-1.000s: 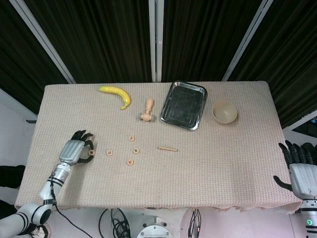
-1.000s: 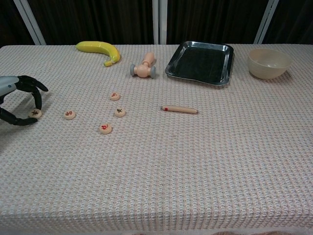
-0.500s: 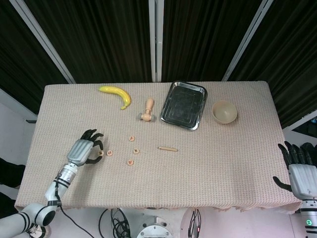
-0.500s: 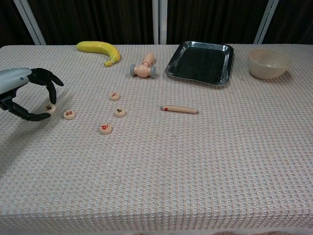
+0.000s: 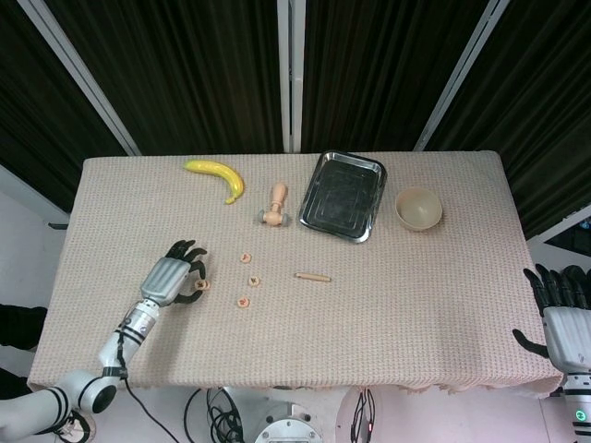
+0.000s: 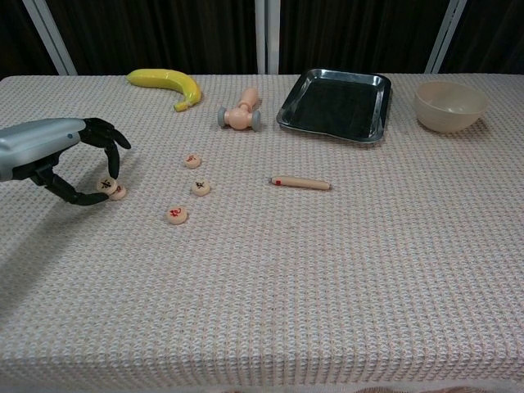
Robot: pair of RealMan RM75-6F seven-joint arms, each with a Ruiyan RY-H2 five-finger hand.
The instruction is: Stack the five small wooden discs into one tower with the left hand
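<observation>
The left hand [image 6: 70, 160] holds one disc [image 6: 106, 184] pinched in its dark fingertips, near the left edge of the counter [image 6: 327, 286]. This disc sits right next to a second disc [image 6: 119, 192], which lies flat on the cloth. The two look like they touch, and the held disc seems to be just above or partly over the other. It is hard to tell if it sits on top yet.

Three more discs lie a little nearer the middle. One [image 6: 192, 160] is toward the far edge, one [image 6: 201, 188] is below it, and one [image 6: 177, 214] is closest to the front edge. They are apart from each other, so no tower stands yet.

The right hand [image 5: 563, 309] hangs off the right edge of the counter with its fingers spread, holding nothing.

Things could go wrong here. If the hand lets go when the disc is only half over the lower one, it may tip and slide off. The fingers curl close around both discs, so they could bump the lower disc and push it away. The cloth is bumpy, so a tower may lean. A small knock later could make it fall.

A banana [image 6: 164, 83], a wooden toy [image 6: 240, 113], a metal tray [image 6: 336, 102], a bowl [image 6: 449, 105] and a wooden stick [image 6: 301, 182] lie further off.
</observation>
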